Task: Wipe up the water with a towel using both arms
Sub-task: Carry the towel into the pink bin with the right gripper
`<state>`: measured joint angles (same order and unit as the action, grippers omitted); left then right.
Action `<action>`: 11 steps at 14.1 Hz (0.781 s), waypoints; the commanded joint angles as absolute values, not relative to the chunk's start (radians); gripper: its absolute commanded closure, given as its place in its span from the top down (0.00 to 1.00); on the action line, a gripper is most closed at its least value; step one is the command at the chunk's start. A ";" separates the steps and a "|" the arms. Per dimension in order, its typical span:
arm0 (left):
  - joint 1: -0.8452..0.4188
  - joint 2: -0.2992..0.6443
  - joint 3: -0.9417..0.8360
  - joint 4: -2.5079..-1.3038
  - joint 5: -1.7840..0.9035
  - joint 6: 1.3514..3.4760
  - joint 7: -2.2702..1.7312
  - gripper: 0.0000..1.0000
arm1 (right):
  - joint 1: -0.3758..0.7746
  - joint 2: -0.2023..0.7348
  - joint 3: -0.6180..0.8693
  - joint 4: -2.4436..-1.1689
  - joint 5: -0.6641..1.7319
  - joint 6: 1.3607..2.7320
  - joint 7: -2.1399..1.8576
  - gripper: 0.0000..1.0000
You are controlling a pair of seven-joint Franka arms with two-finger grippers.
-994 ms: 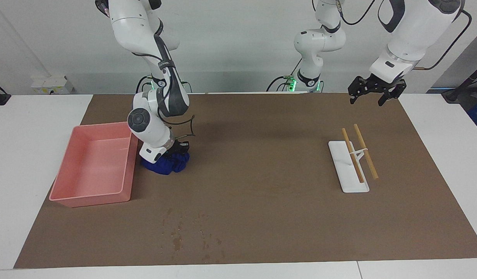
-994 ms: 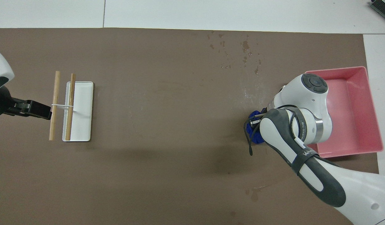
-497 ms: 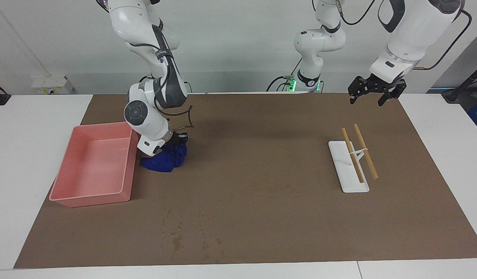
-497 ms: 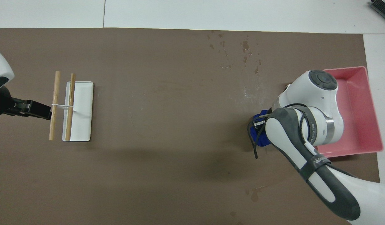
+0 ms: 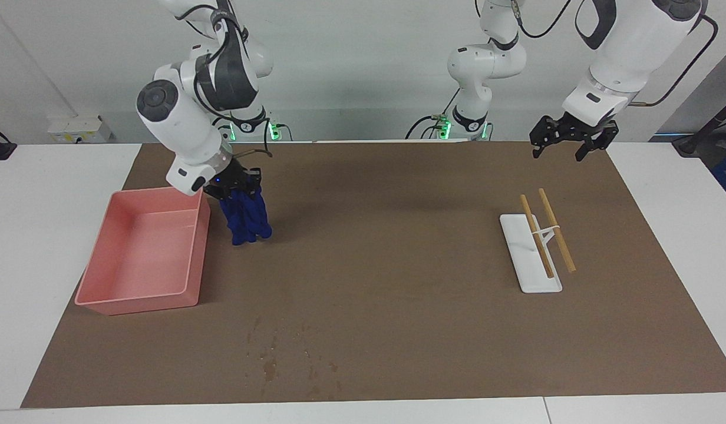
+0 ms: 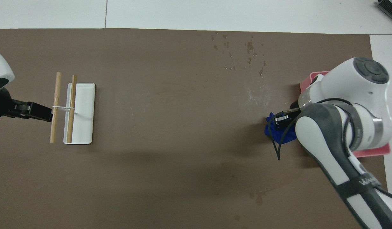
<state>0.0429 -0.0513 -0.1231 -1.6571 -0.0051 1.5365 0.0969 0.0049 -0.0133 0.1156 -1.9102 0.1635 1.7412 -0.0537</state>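
My right hand [image 5: 236, 189] has lifted the blue towel [image 5: 248, 219] off the desk [image 5: 398, 247]; half a second ago it lay bunched there, now it hangs pinched from my fingers at the frame's centre left, beside the pink bin [image 5: 140, 250]. So the pick-up looks done and the carry can start. The water [image 5: 286, 356] speckles the mat near the bottom edge, lower centre, with bare brown mat between it and the towel. The bin's wall sits close. My left hand [image 5: 566, 141], fingers spread and empty, waits at upper right above the chopstick rest [image 5: 531, 253].
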 commanded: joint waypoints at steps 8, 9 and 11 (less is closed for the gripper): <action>0.051 -0.058 -0.126 -1.661 -0.015 1.526 0.109 1.00 | -0.212 -0.160 0.098 -1.759 -0.027 1.514 -0.492 0.00; 0.051 -0.057 -0.126 -1.661 -0.015 1.526 0.109 1.00 | -0.228 -0.160 0.100 -1.763 -0.047 1.537 -0.527 0.00; 0.051 -0.058 -0.126 -1.661 -0.015 1.526 0.109 1.00 | -0.241 -0.160 0.100 -1.793 -0.061 1.633 -0.577 0.00</action>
